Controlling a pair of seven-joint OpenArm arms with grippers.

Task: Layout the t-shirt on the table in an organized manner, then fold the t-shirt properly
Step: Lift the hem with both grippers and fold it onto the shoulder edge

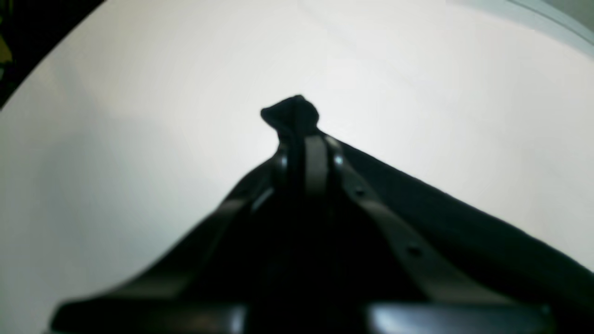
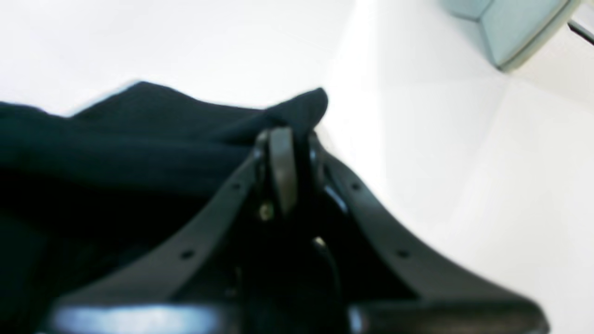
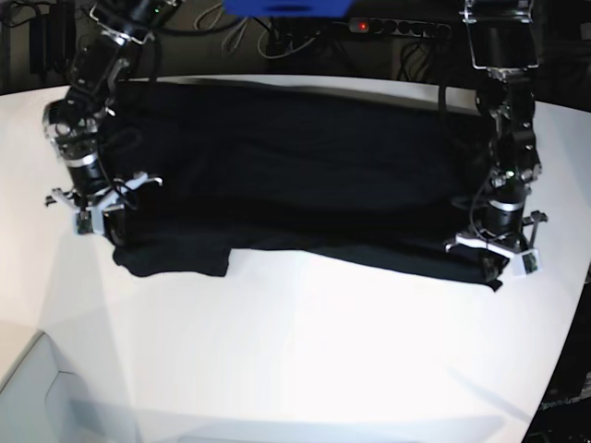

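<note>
The black t-shirt [image 3: 305,175] lies spread wide across the far half of the white table [image 3: 305,351], its near edge uneven. My left gripper [image 3: 492,266], on the right of the base view, is shut on the shirt's near right corner. In the left wrist view the left gripper [image 1: 304,132] pinches a nub of black t-shirt [image 1: 290,111] well above the table [image 1: 139,116]. My right gripper [image 3: 113,238] is shut on the near left corner. In the right wrist view the right gripper [image 2: 285,137] clamps a fold of the t-shirt [image 2: 116,139] above the table [image 2: 441,162].
A power strip [image 3: 392,26] with a red light and cables runs behind the table's far edge. A pale grey-blue box [image 2: 515,23] shows at the top right of the right wrist view. The table's curved edge [image 3: 565,351] falls off at the right.
</note>
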